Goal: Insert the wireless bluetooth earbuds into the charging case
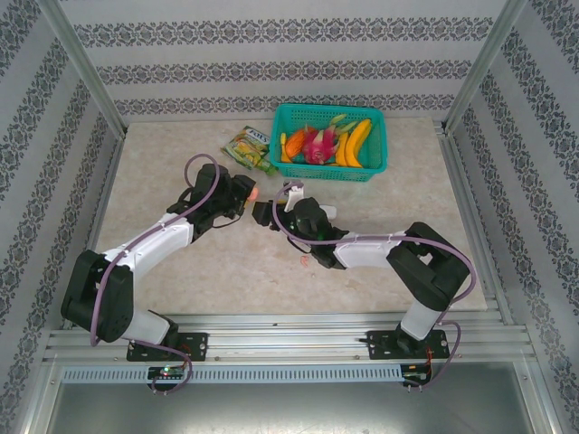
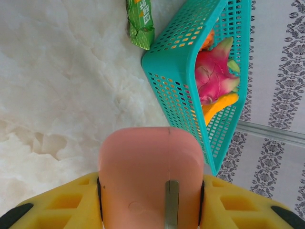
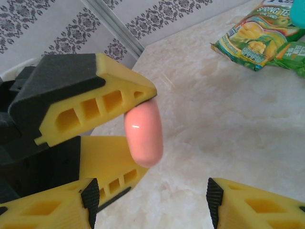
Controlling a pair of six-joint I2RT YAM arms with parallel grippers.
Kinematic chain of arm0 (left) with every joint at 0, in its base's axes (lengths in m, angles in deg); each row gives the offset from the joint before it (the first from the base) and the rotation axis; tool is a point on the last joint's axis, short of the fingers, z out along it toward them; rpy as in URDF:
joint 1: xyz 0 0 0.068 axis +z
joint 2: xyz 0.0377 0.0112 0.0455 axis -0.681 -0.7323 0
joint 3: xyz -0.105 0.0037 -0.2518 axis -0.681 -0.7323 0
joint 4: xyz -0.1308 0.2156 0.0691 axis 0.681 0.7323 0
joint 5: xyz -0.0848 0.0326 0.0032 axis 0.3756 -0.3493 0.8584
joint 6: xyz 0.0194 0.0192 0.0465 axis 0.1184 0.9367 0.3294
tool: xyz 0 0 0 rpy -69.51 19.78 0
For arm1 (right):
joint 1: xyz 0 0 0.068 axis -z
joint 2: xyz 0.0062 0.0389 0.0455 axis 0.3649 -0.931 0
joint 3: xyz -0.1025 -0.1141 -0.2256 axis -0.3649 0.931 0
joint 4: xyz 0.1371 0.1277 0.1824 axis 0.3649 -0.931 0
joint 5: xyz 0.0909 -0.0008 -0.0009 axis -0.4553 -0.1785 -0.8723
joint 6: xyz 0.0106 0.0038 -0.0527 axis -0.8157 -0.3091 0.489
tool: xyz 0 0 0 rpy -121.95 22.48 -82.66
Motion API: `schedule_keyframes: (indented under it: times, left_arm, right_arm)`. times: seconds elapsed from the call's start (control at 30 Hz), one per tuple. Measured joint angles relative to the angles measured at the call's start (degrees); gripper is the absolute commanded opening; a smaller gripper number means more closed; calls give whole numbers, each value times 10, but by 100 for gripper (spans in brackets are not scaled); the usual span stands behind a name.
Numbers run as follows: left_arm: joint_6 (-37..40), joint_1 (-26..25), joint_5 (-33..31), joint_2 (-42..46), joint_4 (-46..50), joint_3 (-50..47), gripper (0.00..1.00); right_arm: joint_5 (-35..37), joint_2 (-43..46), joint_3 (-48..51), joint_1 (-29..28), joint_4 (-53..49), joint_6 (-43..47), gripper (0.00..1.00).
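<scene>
Your left fingers [image 2: 66, 202] are clamped on the pink case [image 2: 150, 167], which is lifted above the surface [image 1: 181, 271] mid-table. The right fingers [image 3: 257, 205] stand wide and hold nothing, facing the case from just beside it. The case looks closed, with its seam and hinge toward the left wrist.

A tiny pink speck [image 1: 305, 260] lies on the surface beside the right arm, probably an earbud.

Expect the case to be light, hard, glossy and rounded. It will likely twist if you pinch it on the curve, so grip its flatter sides. The earbud should be near weightless, smooth and easy to flick away, so pinch it gently across its body with the fingertips only.

The teal basket [image 1: 378, 145] and snack packet [image 1: 246, 149] sit at the back, well apart from the case.
</scene>
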Motion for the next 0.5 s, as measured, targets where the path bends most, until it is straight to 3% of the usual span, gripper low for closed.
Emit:
schedule_keyframes:
  times: [0.5]
  left_arm:
    - [-17,-25,-7,0,0,3,28]
  right_arm:
    - [-46,-16,-18,29,3,-2,55]
